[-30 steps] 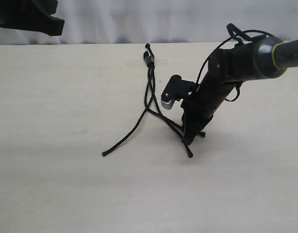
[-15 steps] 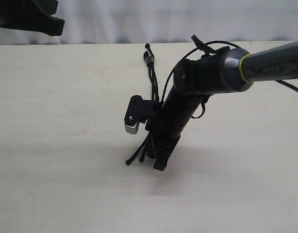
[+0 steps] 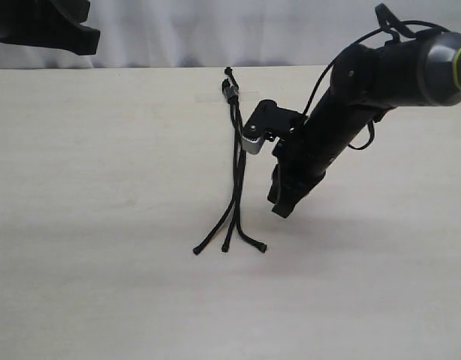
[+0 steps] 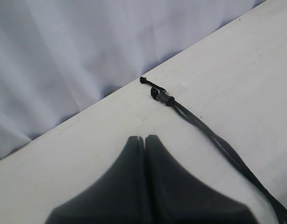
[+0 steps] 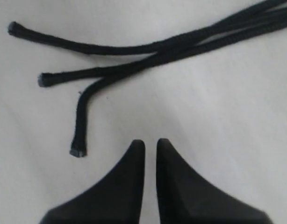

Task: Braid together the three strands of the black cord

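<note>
I see my right pincer clenched on nothing, just beside the three strands lying on the desk. My left pincer is clenched too.

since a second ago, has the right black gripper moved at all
Yes. The right gripper swung left across the three strands, then came back right and up. It now sits right of the strand tips, farther from the near table edge, not holding anything.
</note>
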### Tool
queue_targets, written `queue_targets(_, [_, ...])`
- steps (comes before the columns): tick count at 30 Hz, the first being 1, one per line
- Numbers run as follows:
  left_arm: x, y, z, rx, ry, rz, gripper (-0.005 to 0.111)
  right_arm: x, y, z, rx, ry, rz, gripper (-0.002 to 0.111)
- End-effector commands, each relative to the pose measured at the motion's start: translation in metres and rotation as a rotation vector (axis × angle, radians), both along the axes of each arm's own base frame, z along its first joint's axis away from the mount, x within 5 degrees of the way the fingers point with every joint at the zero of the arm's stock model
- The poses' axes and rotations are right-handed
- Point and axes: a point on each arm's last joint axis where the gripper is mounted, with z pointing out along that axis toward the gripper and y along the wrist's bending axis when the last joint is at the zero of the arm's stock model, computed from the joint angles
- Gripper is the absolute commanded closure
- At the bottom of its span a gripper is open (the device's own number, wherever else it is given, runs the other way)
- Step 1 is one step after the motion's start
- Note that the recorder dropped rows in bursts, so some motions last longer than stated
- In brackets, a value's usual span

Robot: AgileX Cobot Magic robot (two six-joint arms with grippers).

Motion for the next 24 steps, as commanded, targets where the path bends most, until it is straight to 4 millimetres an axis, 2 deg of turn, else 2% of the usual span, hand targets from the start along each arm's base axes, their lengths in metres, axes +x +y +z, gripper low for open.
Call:
queue_targets(1, [-0.001,0.001,0.0,-0.019,0.005,0.008,0.107,-0.012,0.022,0.001,0.007,0.012,0.016,0.077])
queue_targets(4, [-0.001,0.001,0.0,-0.019,0.005,0.008,0.107,-0.021,0.037,0.0,-0.004,0.013,0.06,0.055])
queue_targets(6, [-0.001,0.001,0.0,-0.019,0.005,0.008,0.107,-0.025,0.044,-0.003,-0.008,0.023,0.081,0.048])
queue_targets(10, [-0.001,0.001,0.0,-0.019,0.005,0.008,0.107,-0.03,0.051,-0.017,-0.032,0.055,0.112,0.047])
queue_targets(17, [-0.001,0.001,0.0,-0.018,0.008,0.007,0.107,-0.027,0.049,-0.043,-0.1,0.086,0.137,0.048])
queue_targets(19, [-0.001,0.001,0.0,-0.018,0.008,0.007,0.107,-0.027,0.047,-0.044,-0.119,0.075,0.154,0.055])
queue_targets(24, [-0.001,0.001,0.0,-0.018,0.008,0.007,0.107,-0.021,0.041,-0.04,-0.183,0.005,0.14,0.1])
